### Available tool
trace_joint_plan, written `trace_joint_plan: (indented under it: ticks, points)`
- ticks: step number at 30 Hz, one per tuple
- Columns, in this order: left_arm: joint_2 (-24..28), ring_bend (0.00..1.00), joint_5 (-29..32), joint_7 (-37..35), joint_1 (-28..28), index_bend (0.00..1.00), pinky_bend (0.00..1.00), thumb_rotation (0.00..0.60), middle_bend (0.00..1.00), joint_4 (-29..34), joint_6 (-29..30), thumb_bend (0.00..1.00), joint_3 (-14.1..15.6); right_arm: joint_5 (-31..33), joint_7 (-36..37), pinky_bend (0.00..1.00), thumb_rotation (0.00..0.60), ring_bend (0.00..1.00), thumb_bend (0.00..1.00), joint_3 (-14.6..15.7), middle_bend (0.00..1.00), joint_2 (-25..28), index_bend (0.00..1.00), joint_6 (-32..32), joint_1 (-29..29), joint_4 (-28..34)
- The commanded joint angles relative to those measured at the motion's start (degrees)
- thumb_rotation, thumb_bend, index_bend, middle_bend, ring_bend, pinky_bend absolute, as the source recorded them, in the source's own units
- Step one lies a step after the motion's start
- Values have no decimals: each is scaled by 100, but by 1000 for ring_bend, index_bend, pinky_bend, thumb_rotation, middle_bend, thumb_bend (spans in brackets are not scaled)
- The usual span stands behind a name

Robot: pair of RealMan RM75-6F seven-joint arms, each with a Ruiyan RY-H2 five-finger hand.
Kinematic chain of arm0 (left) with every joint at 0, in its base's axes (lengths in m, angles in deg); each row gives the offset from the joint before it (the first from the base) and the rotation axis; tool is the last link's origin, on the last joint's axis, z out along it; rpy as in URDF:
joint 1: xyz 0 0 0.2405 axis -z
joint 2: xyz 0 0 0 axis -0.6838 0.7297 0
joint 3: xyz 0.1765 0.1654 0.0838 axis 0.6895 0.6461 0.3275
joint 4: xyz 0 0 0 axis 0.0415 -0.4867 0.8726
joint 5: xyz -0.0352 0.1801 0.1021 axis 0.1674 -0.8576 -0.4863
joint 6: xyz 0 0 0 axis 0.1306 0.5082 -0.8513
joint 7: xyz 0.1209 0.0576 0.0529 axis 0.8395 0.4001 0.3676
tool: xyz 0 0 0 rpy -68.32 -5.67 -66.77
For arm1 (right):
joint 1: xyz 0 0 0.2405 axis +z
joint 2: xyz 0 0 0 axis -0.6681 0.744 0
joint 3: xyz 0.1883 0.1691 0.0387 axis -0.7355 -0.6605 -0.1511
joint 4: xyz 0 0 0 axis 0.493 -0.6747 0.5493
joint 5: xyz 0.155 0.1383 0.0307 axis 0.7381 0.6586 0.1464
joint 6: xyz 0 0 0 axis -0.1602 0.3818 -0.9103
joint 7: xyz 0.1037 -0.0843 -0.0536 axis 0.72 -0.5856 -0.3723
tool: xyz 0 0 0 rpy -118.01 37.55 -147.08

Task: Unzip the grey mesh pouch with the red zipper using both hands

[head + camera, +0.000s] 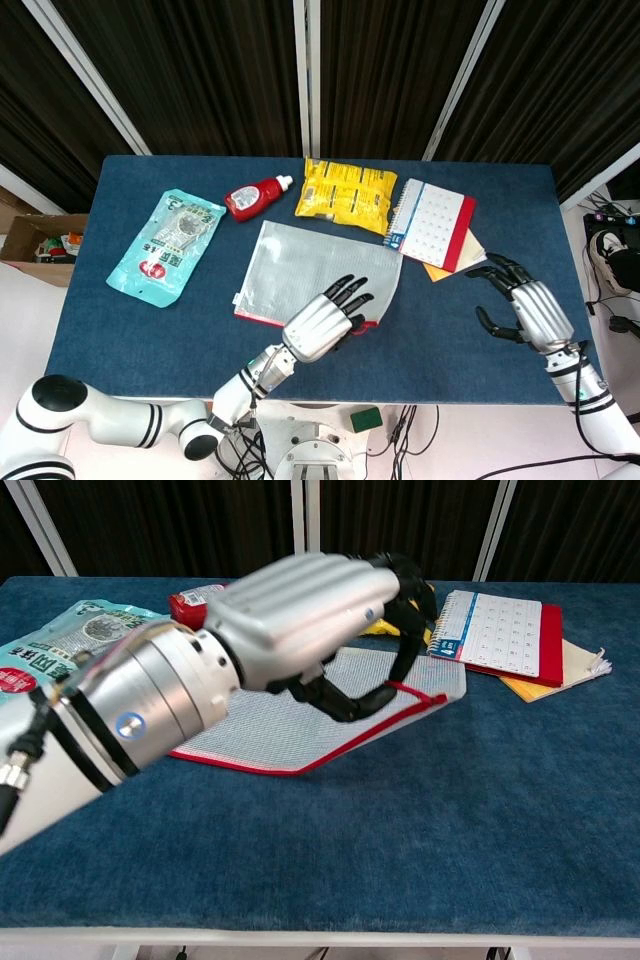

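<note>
The grey mesh pouch (pixel 300 265) lies in the middle of the blue table (pixel 130 330), its near right corner lifted, its red zipper (pixel 265 318) along the near edge. My left hand (pixel 325 322) is at the pouch's near right corner, fingers spread and slightly curled, holding the pouch's red loop. In the chest view the left hand (pixel 300 615) fills the foreground, its thumb arching down close to the red zipper (pixel 345 748) on the pouch (pixel 250 730). My right hand (pixel 520 305) is to the right of the pouch, apart from it, fingers spread and empty. The chest view does not show it.
A teal packet (pixel 165 245) lies at the left. A red bottle (pixel 255 197) and a yellow snack bag (pixel 345 195) lie behind the pouch. A red-backed spiral calendar (pixel 432 225) rests on an orange notebook (pixel 455 262) between pouch and right hand. A cardboard box (pixel 40 240) stands beyond the table's left edge.
</note>
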Motion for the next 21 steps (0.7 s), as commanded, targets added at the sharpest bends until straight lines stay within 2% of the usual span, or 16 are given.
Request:
trace_joint_plan:
  ticks: [1,5,9,21]
  points:
    - [259,44,12,-128,-201,602,120,600,209,362,206,446,-175,-192,-560,200,600,95,413,8,316,119,297,-742,499,512]
    - [416,44,70,-178,-293,611,120,600,209,598,330,445,-316,141,-1524,216,600,102,364,-237,321,22,309,-1347,875,933]
    - [548,44,103,-176,-393,614,120,600,208,788,448,446,-389,771,-2350,226,600,105,359,-541,324,-159,309,-1820,1205,1250]
    - [735,44,335,-101,-479,614,120,600,205,996,458,446,-567,2387,-3689,243,600,124,371,-1014,346,-794,357,-2681,2098,1562]
